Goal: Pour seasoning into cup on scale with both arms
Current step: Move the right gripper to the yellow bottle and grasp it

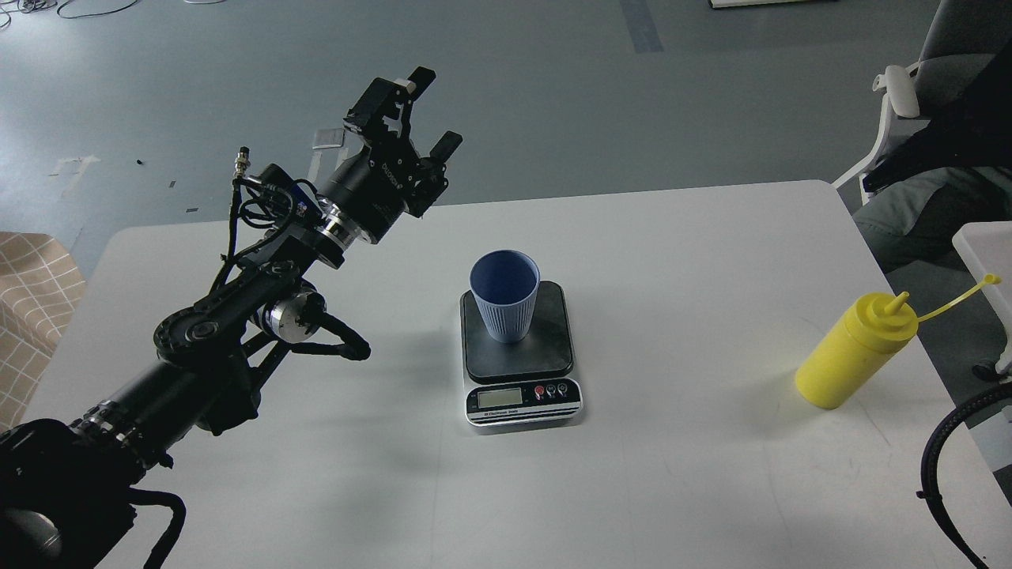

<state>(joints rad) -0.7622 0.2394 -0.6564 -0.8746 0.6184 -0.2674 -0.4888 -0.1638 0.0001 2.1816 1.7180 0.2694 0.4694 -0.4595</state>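
The dusty-blue ribbed cup [505, 295] stands upright on the black platform of the scale [519, 356], at the middle of the white table [672, 474]. The yellow seasoning bottle [855, 350] stands upright near the table's right edge, its nozzle cap hanging off on a thin strap. My left gripper [431, 111] is open and empty, raised above the table's far left, up and left of the cup. My right gripper is out of view; only a loop of its black cable [941, 442] shows at the lower right.
A white chair [901, 95] and a seated person's dark clothing [925, 197] lie beyond the table's right corner. A white box edge [988, 261] is at the far right. A checked cloth [32, 300] sits left of the table.
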